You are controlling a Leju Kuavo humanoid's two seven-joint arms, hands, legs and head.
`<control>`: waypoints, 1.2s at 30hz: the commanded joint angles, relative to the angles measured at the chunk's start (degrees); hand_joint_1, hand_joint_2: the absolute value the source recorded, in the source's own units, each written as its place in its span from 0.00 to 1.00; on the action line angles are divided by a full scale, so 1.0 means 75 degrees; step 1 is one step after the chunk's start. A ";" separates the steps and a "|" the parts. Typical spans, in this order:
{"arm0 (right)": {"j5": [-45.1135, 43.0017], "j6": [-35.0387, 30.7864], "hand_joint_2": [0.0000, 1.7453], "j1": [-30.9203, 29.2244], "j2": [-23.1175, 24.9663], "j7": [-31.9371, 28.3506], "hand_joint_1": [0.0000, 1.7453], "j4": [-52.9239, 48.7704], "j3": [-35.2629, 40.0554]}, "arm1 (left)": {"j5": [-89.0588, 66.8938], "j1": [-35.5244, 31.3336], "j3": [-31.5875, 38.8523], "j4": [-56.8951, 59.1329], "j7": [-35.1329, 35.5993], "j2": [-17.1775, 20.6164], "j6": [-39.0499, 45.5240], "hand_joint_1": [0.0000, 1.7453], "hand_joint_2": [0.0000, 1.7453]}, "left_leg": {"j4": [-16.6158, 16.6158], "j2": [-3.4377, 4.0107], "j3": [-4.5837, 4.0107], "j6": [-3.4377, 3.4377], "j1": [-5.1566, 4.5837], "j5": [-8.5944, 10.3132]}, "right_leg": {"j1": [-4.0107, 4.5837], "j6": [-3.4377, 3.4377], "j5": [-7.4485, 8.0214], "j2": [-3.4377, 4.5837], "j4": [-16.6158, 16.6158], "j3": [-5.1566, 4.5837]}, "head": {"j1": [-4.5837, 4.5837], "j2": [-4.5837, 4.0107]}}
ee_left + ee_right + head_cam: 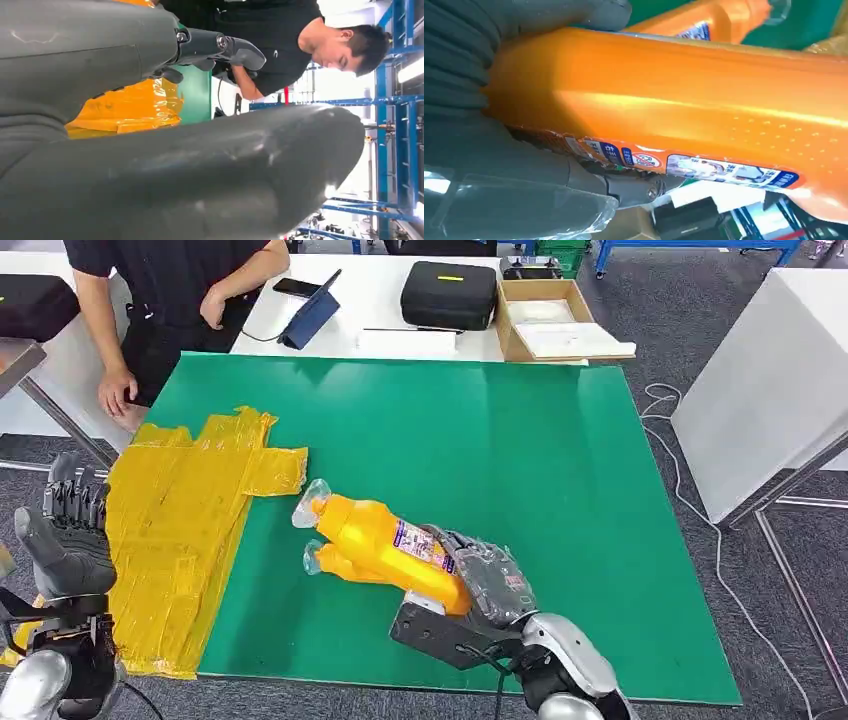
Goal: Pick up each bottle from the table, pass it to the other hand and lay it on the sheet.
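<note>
The right hand (488, 585) is wrapping around the fat lower body of an orange bottle (385, 538), fingers curling over the top and thumb tucked underneath, so this one is firmly in its grasp. In the right wrist view the bottle (684, 100) is running straight out past the fingers, label turned towards the finger side. The clear cap end is pointing away from the fingers, towards the yellow sheet (180, 530).

A second bottle (345, 565) is lying on the green table (560, 470), just beside the held one on its near side and seemingly touching it; whether the held bottle is lifted clear of the mat I cannot tell.

Handling-wise, it is looking like a rigid moulded plastic bottle, glossy and smooth, so probably slippery. It is opaque, so full or empty is anyone's guess; full, it would be hefty at the base. A patch of fine raised dots on the flank, beyond the fingertips, might be offering some bite.

The left hand (65, 530) is waiting off beside the sheet, fingers spread and upright, holding nothing. In the left wrist view those fingers (235, 50) are reaching out over the crinkled sheet (130, 107).

For the pass, the free neck and shoulder beyond the right fingers are looking like the natural place for the left hand to take hold, since the right is occupying the base.

A person (170, 280) is sitting at the far corner.
</note>
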 commanded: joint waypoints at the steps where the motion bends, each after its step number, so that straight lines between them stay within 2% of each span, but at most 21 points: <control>1: -0.0434 -0.0667 1.00 -0.0273 0.0129 -0.0251 1.00 -0.0086 -0.0588 | 0.0965 0.0385 -0.0555 0.0228 0.0459 -0.0049 -0.1086 0.00 0.00 | -0.0004 0.0007 0.0008 -0.0023 0.0002 0.0000 | 0.0003 -0.0011 0.0004 0.0000 -0.0009 0.0008 | 0.0000 0.0000; 4: -0.0442 -0.0887 1.00 -0.0650 0.0561 -0.0255 1.00 0.0379 -0.0495 | 0.1279 0.0282 -0.0886 0.0290 0.0593 0.0078 -0.1423 0.00 0.00 | -0.0002 0.0011 0.0005 -0.0024 0.0006 0.0002 | 0.0006 -0.0013 0.0007 0.0004 -0.0007 0.0006 | 0.0000 0.0000; 5: -0.0438 -0.0926 1.00 -0.0803 0.0680 -0.0233 1.00 0.0587 -0.0424 | 0.1348 0.0185 -0.1027 0.0342 0.0642 0.0139 -0.1510 0.00 1.00 | -0.0002 0.0009 0.0003 -0.0016 -0.0001 0.0001 | 0.0000 -0.0008 0.0003 0.0004 0.0000 0.0001 | 0.0003 0.0000; 7: -0.0385 -0.0995 1.00 -0.1134 0.0933 -0.0124 1.00 0.1098 -0.0301 | 0.1514 -0.0044 -0.1339 0.0507 0.0755 0.0281 -0.1665 0.00 1.00 | -0.0002 0.0022 0.0002 -0.0043 0.0014 0.0007 | 0.0015 -0.0025 0.0018 0.0011 -0.0011 0.0002 | 0.0000 0.0000; 8: -0.0326 -0.1023 1.00 -0.1392 0.1076 -0.0049 1.00 0.1522 -0.0178 | 0.1563 -0.0248 -0.1596 0.0667 0.0783 0.0361 -0.1708 0.00 1.00 | -0.0003 0.0011 0.0000 -0.0021 0.0004 0.0004 | 0.0004 -0.0013 0.0007 0.0007 0.0000 0.0000 | 0.0000 0.0000; 11: -0.0300 -0.1050 1.00 -0.1935 0.1374 0.0127 1.00 0.2497 0.0028 | 0.1874 -0.0712 -0.2224 0.0985 0.0864 0.0514 -0.1880 0.00 1.00 | -0.0007 0.0005 0.0002 -0.0034 0.0009 0.0016 | 0.0010 -0.0021 0.0017 -0.0002 -0.0006 0.0003 | 0.0003 0.0000; 16: -0.0160 -0.0979 1.00 -0.2389 0.1639 0.0302 1.00 0.3408 0.0456 | 0.2206 -0.0947 -0.2855 0.0860 0.0930 0.0546 -0.1837 0.00 1.00 | -0.0007 0.0008 0.0004 -0.0031 0.0008 0.0023 | 0.0006 -0.0019 0.0015 0.0002 -0.0003 0.0005 | 0.0000 0.0000; 24: -0.0220 -0.0919 1.00 -0.2613 0.1966 0.0453 1.00 0.4022 0.0844 | 0.2359 -0.1194 -0.3154 0.0842 0.0964 0.0683 -0.1657 0.00 1.00 | -0.0002 0.0006 -0.0007 -0.0037 0.0016 0.0023 | 0.0008 -0.0038 0.0025 0.0000 0.0000 0.0000 | 0.0003 0.0000; 30: 0.0315 -0.0848 1.00 -0.2991 0.2397 0.0690 1.00 0.4684 0.1493 | 0.2649 -0.1421 -0.3164 0.1079 0.1060 0.0744 -0.1429 0.00 1.00 | 0.0000 0.0012 -0.0018 -0.0031 0.0014 0.0022 | 0.0005 -0.0036 0.0024 0.0007 0.0006 -0.0015 | 0.0003 0.0000; 36: 0.0707 -0.0847 1.00 -0.3118 0.2499 0.0733 1.00 0.4781 0.1856 | 0.2892 -0.1448 -0.3136 0.1171 0.1162 0.0707 -0.1419 0.00 1.00 | -0.0005 -0.0005 -0.0015 -0.0040 0.0024 0.0026 | 0.0009 -0.0039 0.0023 -0.0012 -0.0005 -0.0003 | 0.0000 0.0000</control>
